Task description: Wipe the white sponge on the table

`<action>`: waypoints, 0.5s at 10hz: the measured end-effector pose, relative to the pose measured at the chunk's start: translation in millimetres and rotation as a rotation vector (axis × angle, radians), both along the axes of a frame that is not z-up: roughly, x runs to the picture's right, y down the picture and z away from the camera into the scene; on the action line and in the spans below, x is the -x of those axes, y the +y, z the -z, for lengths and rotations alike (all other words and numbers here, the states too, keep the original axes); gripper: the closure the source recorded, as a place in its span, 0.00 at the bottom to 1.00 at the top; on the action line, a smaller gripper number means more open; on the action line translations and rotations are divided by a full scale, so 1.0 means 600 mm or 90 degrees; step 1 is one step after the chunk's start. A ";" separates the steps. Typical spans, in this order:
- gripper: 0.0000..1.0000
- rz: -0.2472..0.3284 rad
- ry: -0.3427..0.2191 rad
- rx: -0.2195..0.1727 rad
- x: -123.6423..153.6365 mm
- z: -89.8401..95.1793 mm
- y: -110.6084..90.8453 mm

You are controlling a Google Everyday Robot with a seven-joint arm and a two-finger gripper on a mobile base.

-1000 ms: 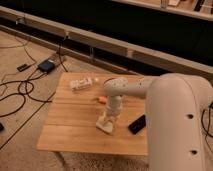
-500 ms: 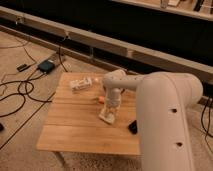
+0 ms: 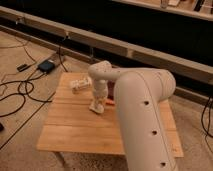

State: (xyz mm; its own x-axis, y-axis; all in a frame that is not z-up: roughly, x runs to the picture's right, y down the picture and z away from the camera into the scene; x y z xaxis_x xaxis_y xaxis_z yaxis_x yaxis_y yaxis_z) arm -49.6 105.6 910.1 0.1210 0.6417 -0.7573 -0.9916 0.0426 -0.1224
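The white sponge [image 3: 96, 106] lies against the top of the light-wood table [image 3: 75, 131], near its middle and towards the back. My gripper [image 3: 98, 101] points straight down onto the sponge and is shut on it, pressing it to the wood. The thick white arm [image 3: 142, 115] comes in from the right foreground and hides the table's right side.
A whitish knobbly object [image 3: 80, 84] lies at the table's back left, close to the gripper. A small orange thing [image 3: 109, 102] sits just right of the sponge. Cables [image 3: 20, 92] and a dark box [image 3: 46, 66] are on the floor at left. A long low ledge [image 3: 150, 52] runs behind.
The gripper has drawn the sponge across the table from the right front towards the back left, nearer the knobbly object. The black bar is now hidden behind the arm.
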 end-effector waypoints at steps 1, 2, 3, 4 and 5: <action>0.94 0.003 -0.018 0.000 0.028 0.004 -0.002; 0.94 0.004 -0.035 0.001 0.050 0.011 -0.001; 0.94 0.004 -0.049 0.004 0.067 0.019 0.005; 0.94 0.003 -0.061 0.009 0.079 0.028 0.016; 0.93 0.003 -0.067 0.017 0.081 0.034 0.027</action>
